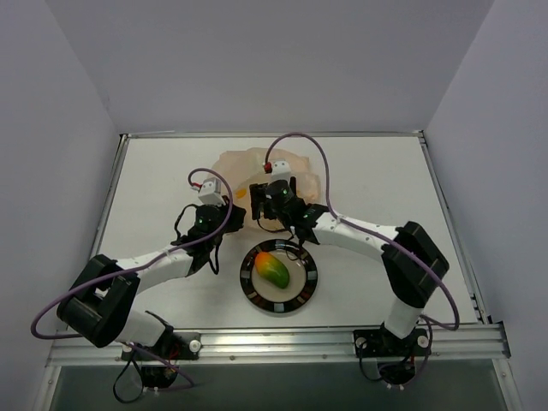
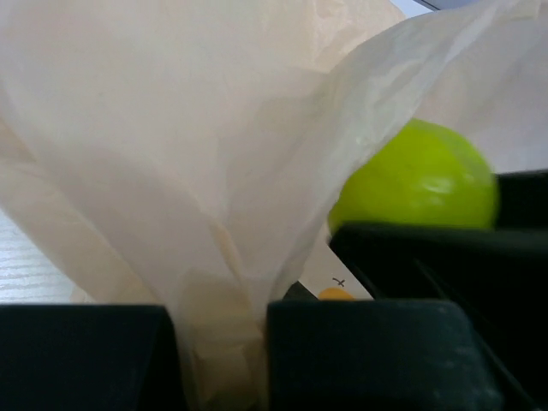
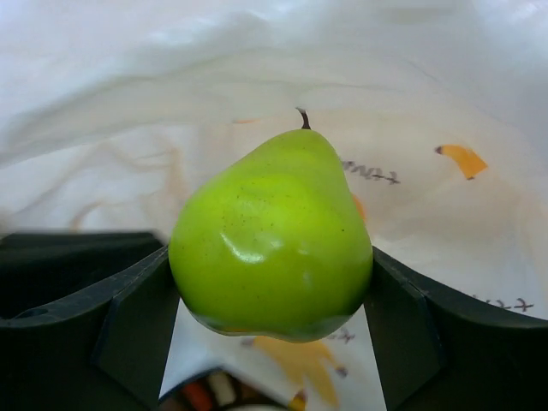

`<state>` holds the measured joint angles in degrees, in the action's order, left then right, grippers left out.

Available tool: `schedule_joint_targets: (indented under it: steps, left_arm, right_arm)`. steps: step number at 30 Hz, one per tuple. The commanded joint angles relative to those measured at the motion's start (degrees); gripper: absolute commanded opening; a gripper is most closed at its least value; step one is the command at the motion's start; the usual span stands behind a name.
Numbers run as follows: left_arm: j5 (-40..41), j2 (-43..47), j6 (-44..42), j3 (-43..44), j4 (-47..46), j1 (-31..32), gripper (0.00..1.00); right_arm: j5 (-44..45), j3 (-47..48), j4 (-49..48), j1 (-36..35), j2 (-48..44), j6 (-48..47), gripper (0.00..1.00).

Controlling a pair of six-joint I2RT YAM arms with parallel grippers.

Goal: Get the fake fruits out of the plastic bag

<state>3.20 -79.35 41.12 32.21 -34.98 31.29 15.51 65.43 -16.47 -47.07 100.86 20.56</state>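
Observation:
The peach plastic bag (image 1: 265, 171) lies at the back middle of the table. My left gripper (image 1: 224, 216) is shut on a gathered fold of the bag (image 2: 214, 282) at its near edge. My right gripper (image 1: 267, 204) is shut on a glossy light-green pear (image 3: 274, 244), stem pointing away, held at the bag's mouth; the pear also shows in the left wrist view (image 2: 415, 180). The green-orange-red mango (image 1: 272, 269) lies on the dark-rimmed plate (image 1: 310, 282) in front of the bag. The third fruit is hidden.
The plate sits between the two arms near the front middle. Purple cables (image 1: 300, 141) loop over the bag and beside the arms. White walls enclose the table on three sides; a metal rail (image 1: 274, 342) runs along the near edge.

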Motion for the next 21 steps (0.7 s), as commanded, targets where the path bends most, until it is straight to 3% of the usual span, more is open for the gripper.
schedule_joint_targets:
  steps: [1, 12, 17, 21]
  left_arm:
    - [0.49, 1.04, -0.69, 1.37, -2.11, 0.09, 0.02]
    - [-0.39, 1.13, -0.43, 1.63, -1.93, 0.00, 0.02]
    - [-0.65, 1.48, -0.26, 1.63, -2.02, 0.09, 0.02]
    - [-1.18, 0.95, -0.08, 1.72, -2.20, 0.18, 0.02]
  right_arm:
    - [-5.81, -3.37, 0.29, -1.97, -8.29, -2.45, 0.47]
    - [-8.65, -23.05, 9.07, -4.52, -28.07, 4.12, 0.48]
    - [-6.19, -30.96, 9.70, -5.23, -31.95, 9.06, 0.47]
    - [-5.40, -32.03, 8.39, -5.93, -30.29, 10.82, 0.48]
